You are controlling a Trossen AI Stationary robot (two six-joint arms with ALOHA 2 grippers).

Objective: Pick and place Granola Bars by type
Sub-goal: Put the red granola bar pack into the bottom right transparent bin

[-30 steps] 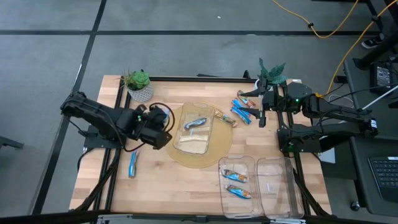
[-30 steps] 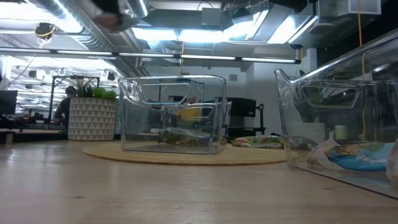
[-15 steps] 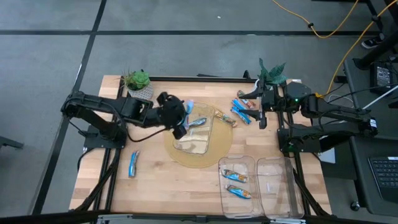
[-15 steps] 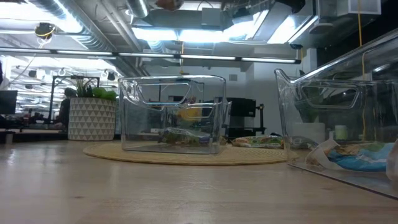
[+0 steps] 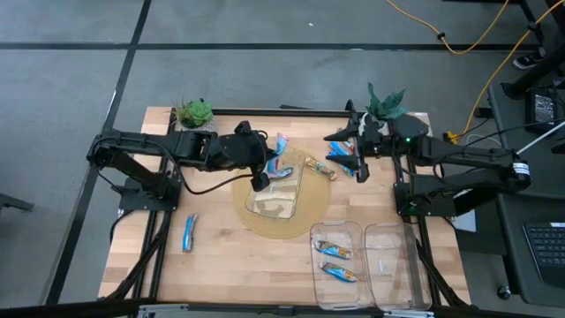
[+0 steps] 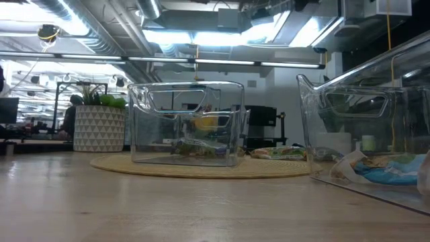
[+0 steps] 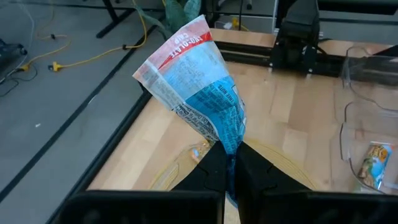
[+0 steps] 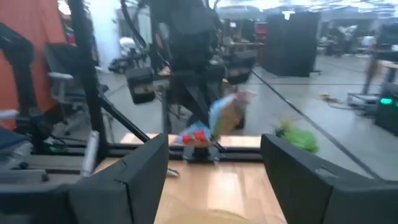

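Observation:
My left gripper (image 5: pixel 262 170) hovers above the far left part of the clear bin (image 5: pixel 276 187) on the round mat, shut on a blue-and-silver granola bar with a red end (image 7: pixel 193 81). One blue bar (image 5: pixel 281 171) lies inside that bin (image 6: pixel 187 124). My right gripper (image 5: pixel 353 148) is open and empty, above a pile of several bars (image 5: pixel 342 161) at the table's far right. A multicoloured bar (image 5: pixel 320 166) lies on the mat's edge. Another blue bar (image 5: pixel 188 234) lies on the table at the near left. My left gripper pinches the bar between its two shut fingers at the wrapper's narrow blue end (image 7: pixel 229 144). The rest of the wrapper sticks out past the fingertips, its red-and-white end farthest off. The bar is lifted clear above the bin.
Two clear bins stand side by side at the near right edge: one (image 5: pixel 337 261) holds two multicoloured bars, the other (image 5: pixel 393 263) shows none. Potted plants stand at the far left (image 5: pixel 194 115) and far right (image 5: pixel 386 102). Bare wood lies between the mat and the near-left bar.
My left gripper has swung from the table's left toward the right and far edge, carrying the bar to above the bin on the mat. My right gripper has shifted toward the table's left and tipped up slightly to level.

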